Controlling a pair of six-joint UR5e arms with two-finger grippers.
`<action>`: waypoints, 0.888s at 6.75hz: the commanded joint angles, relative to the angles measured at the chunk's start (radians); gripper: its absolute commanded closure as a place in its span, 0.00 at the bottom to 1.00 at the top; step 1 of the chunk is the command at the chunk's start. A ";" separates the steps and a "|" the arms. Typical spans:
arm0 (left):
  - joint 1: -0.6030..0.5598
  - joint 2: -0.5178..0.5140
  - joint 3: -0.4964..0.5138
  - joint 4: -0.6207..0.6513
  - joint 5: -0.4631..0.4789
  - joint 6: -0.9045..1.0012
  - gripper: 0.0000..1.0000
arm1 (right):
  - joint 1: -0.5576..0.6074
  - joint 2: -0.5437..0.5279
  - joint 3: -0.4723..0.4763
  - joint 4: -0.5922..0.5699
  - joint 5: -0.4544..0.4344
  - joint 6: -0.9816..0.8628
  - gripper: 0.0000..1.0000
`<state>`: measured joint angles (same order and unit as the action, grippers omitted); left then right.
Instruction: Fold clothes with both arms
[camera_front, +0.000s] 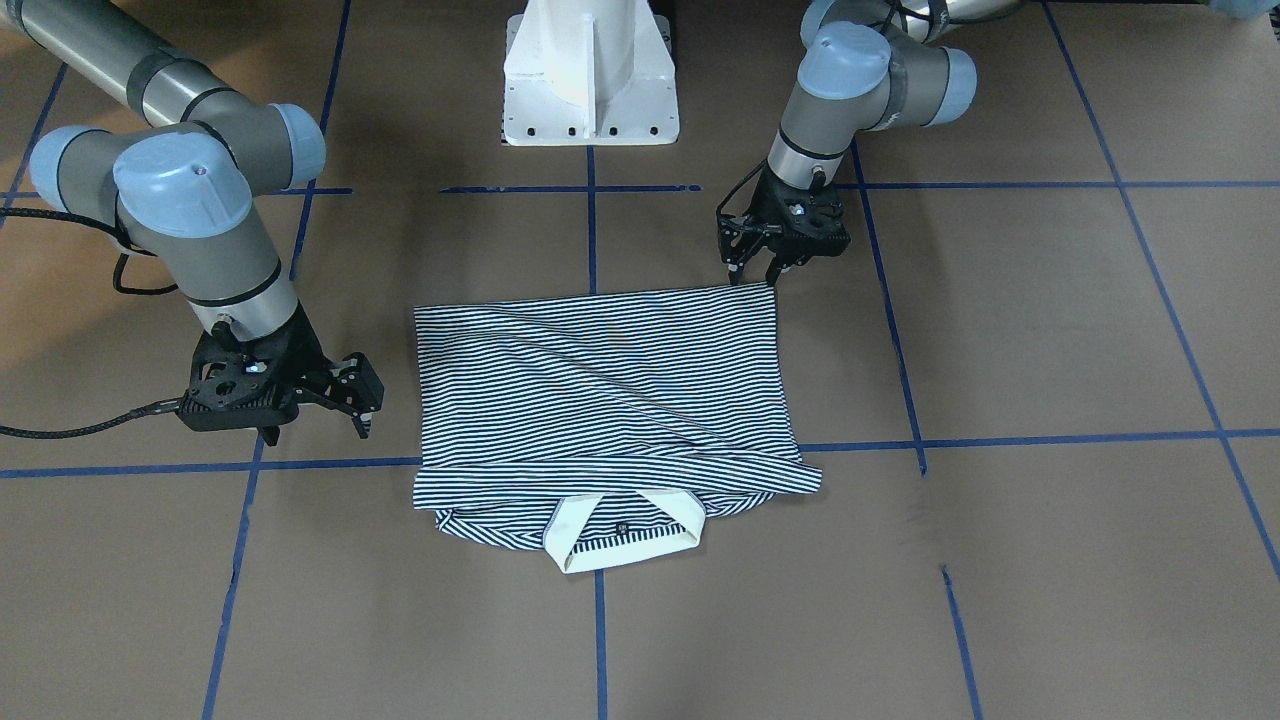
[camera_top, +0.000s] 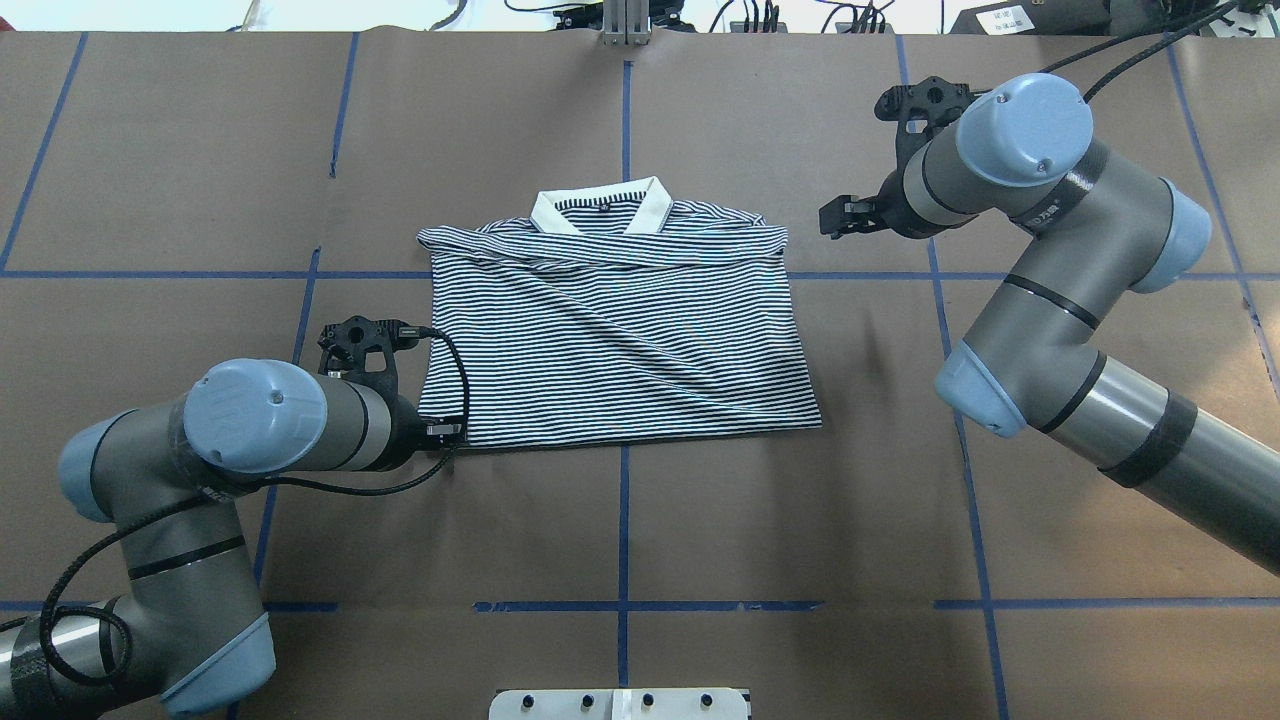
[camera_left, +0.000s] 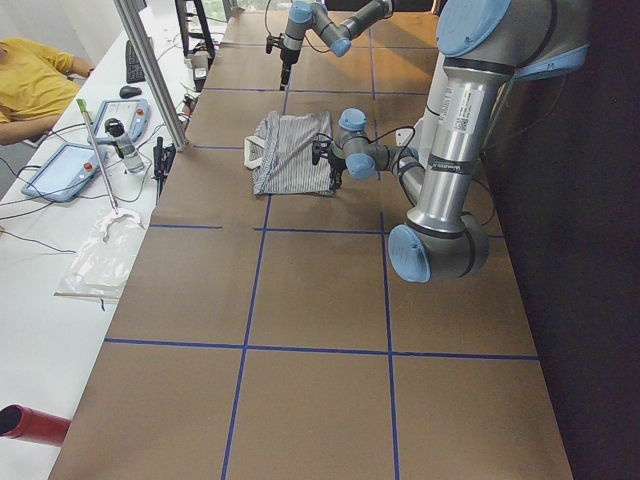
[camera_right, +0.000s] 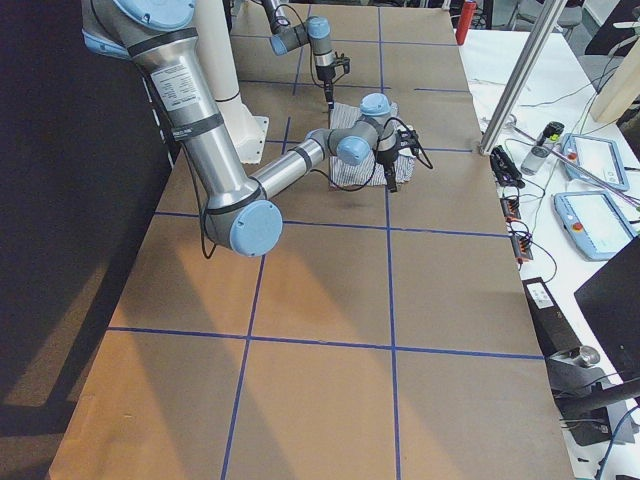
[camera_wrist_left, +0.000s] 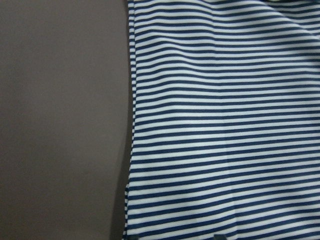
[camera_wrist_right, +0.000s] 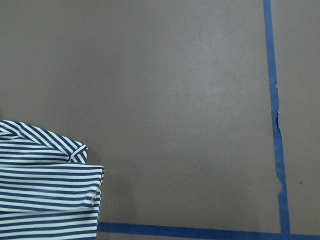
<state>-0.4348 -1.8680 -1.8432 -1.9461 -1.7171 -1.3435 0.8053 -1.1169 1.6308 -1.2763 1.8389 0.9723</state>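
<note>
While flat on table (camera_front: 1040, 320), striped polo shirt (camera_front: 600, 390).

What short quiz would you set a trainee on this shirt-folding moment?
1. True or false: the right claw is gripping the shirt.
2. The collar lies at the end of the shirt: A nearest the robot, B farthest from the robot, C hidden underneath.
3. Which claw is at a hem corner of the shirt?
Key: 1 false; it is open beside the shirt, apart from it. 2 B. 3 the left claw, also open.
</note>
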 joint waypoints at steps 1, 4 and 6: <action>0.001 0.004 0.002 0.004 0.001 0.000 0.44 | 0.000 0.000 0.003 0.000 -0.001 0.003 0.00; -0.010 0.009 0.021 0.004 0.002 0.006 0.44 | 0.000 -0.003 0.003 0.000 -0.003 0.008 0.00; -0.005 0.010 0.022 0.006 0.005 0.006 0.44 | 0.000 -0.004 0.003 0.000 -0.003 0.008 0.00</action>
<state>-0.4420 -1.8587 -1.8218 -1.9410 -1.7130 -1.3377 0.8053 -1.1202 1.6338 -1.2763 1.8362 0.9801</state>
